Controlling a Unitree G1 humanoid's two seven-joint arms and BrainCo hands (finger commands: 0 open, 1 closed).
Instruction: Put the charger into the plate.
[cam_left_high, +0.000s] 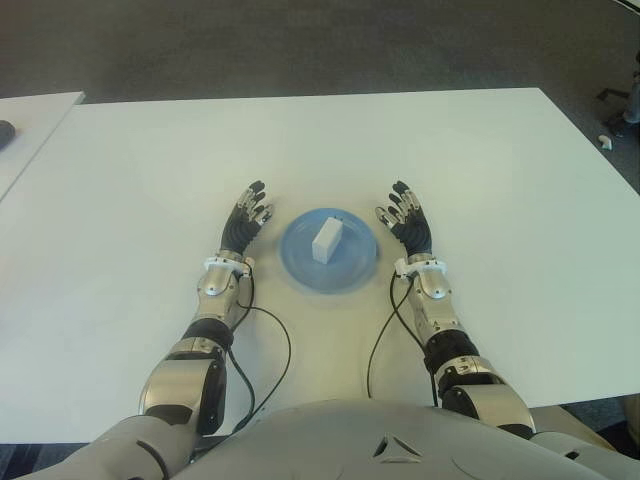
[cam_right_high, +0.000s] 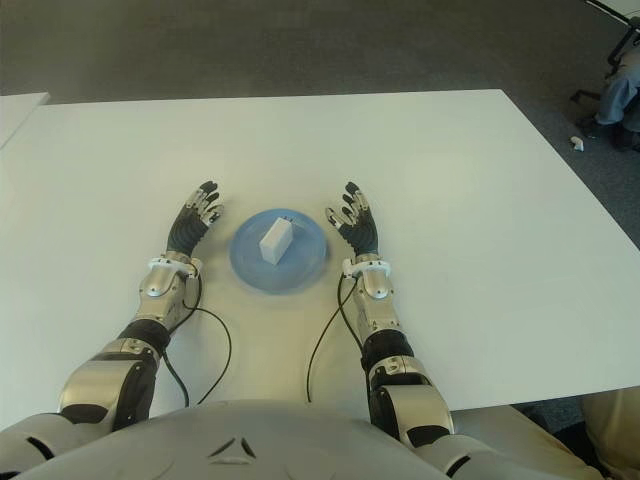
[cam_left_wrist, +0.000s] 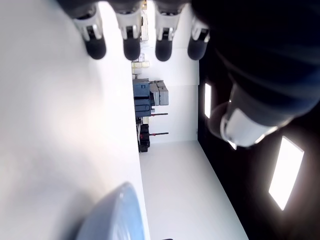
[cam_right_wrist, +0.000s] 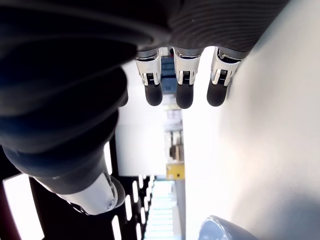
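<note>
A white block-shaped charger (cam_left_high: 326, 240) lies inside the round blue plate (cam_left_high: 300, 262) near the middle of the white table (cam_left_high: 500, 170). My left hand (cam_left_high: 246, 221) shows just left of the plate, fingers spread and holding nothing. Just right of the plate is my right hand (cam_left_high: 406, 222), also spread and holding nothing. Neither hand touches the plate or the charger. The plate's rim (cam_left_wrist: 117, 215) shows in the left wrist view beyond my straight fingers (cam_left_wrist: 131, 45), and its edge (cam_right_wrist: 220, 230) shows in the right wrist view.
A second white table (cam_left_high: 30, 125) stands at the far left with a dark object (cam_left_high: 5, 130) on it. Grey carpet (cam_left_high: 300, 45) lies beyond the table's far edge. A small white item (cam_left_high: 604, 142) sits on the floor at the right.
</note>
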